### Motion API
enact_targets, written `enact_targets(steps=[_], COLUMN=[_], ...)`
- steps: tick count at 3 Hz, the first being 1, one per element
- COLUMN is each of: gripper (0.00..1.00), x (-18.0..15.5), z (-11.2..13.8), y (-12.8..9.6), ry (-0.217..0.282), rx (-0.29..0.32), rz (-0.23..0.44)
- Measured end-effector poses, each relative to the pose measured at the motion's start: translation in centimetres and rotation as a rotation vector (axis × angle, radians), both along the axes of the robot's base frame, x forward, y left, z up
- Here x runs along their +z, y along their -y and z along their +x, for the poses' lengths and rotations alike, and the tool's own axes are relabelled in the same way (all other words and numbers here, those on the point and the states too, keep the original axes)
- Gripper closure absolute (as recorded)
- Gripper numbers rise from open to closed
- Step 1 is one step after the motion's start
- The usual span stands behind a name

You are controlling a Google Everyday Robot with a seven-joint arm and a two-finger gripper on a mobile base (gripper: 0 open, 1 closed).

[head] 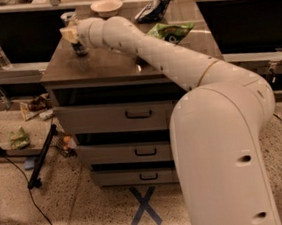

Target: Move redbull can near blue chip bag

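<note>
We are viewing the pincer at the can at the surface's left end. Its grip we cannot tell. The blue bag is lying well apart, so the carry is yet to come.

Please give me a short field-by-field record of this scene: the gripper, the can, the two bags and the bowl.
gripper: at the left rear of the counter, right at the redbull can
redbull can: right at the gripper, partly hidden; cannot tell whether it is held
blue chip bag: at the back of the counter, right of the bowl
green chip bag: in front of the blue chip bag
bowl: rear centre
task state: can not yet near the blue chip bag
</note>
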State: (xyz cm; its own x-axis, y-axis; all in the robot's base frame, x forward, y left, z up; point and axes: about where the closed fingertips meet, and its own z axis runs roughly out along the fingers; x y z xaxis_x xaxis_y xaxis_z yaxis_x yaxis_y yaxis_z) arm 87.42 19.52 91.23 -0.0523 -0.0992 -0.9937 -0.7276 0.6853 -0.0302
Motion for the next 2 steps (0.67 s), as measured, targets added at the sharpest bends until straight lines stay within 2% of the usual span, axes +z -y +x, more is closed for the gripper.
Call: enact_targets(steps=[1,2], gripper=[1.00,1.00], x=[1.4,1.2], z=[4.1,7.5], y=[3.2,7.2], ry=[0.026,0.038], rx=[-0.097,-0.204], rz=[-0.030,-0.077])
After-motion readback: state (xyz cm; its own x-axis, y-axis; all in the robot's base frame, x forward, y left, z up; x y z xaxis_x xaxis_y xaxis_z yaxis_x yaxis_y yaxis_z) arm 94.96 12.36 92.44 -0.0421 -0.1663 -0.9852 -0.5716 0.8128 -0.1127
